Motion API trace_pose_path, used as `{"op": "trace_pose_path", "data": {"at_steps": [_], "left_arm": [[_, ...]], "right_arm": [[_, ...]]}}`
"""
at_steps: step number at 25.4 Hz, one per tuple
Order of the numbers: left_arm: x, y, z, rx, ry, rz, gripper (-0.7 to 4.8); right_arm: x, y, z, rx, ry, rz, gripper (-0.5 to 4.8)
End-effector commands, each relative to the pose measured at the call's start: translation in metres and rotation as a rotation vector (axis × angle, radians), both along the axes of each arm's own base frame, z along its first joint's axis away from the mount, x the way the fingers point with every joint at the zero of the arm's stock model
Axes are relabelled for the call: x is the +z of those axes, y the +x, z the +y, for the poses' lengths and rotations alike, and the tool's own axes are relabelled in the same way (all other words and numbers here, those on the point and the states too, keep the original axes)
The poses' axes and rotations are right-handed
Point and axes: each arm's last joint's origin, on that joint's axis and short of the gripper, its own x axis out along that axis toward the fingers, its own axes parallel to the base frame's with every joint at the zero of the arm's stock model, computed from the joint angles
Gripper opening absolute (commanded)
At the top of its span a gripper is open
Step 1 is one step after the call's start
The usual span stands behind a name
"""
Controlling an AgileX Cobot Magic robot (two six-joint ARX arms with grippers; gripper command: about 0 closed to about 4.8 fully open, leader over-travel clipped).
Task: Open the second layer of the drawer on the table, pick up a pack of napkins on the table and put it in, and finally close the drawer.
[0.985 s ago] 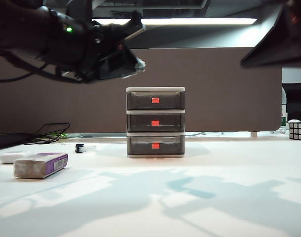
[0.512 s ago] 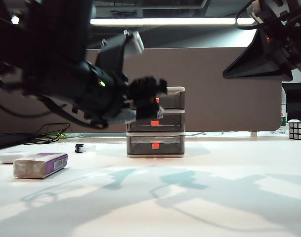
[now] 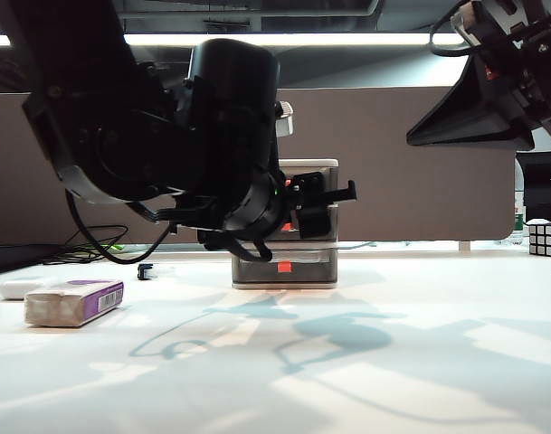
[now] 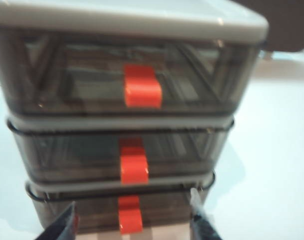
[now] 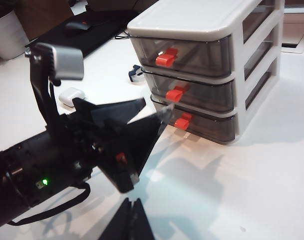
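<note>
1. Nearest us, the white table (image 3: 411, 362) carries broad grey shadows of both arms.
2. On its left side we see the napkins (image 3: 74, 301) lying flat, purple side outward, with a white case (image 3: 20, 288) just behind them.
3. Mid-table, our left gripper (image 4: 134, 220) sits just before the drawer (image 3: 304, 166), fingers spread and grasping nothing.
4. The second layer (image 4: 127, 157) is shut.
5. Our right gripper (image 5: 128, 220) hangs high on the right, jaws pressed together, empty.
6. Beyond, we see a Rubik's cube (image 3: 546, 239), cables (image 3: 94, 242), a brown partition (image 3: 420, 163) and a ceiling light (image 3: 347, 39).
</note>
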Motion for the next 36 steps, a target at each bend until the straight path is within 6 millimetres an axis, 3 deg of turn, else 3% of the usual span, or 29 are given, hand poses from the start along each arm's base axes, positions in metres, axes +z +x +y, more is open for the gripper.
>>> {"op": "trace_pose_path", "data": {"at_steps": [1,14,23,36], "left_arm": [[0.003,0.000,0.000,0.027,-0.012,-0.020,2.78],[-0.008,0.007,-0.005,0.053,-0.015,-0.054,2.77],[-0.004,0.016,-0.016,0.047,0.015,-0.087,2.77],[-0.006,0.028,-0.007,0.087,0.023,-0.084,2.77]], "right_arm": [[0.004,0.000,0.000,0.006,0.010,-0.022,-0.05],[0.004,0.000,0.000,0.006,0.009,-0.020,-0.05],[0.003,0.000,0.000,0.006,0.008,-0.019,-0.05],[0.004,0.001,0.001,0.005,0.009,-0.022,-0.05]]}}
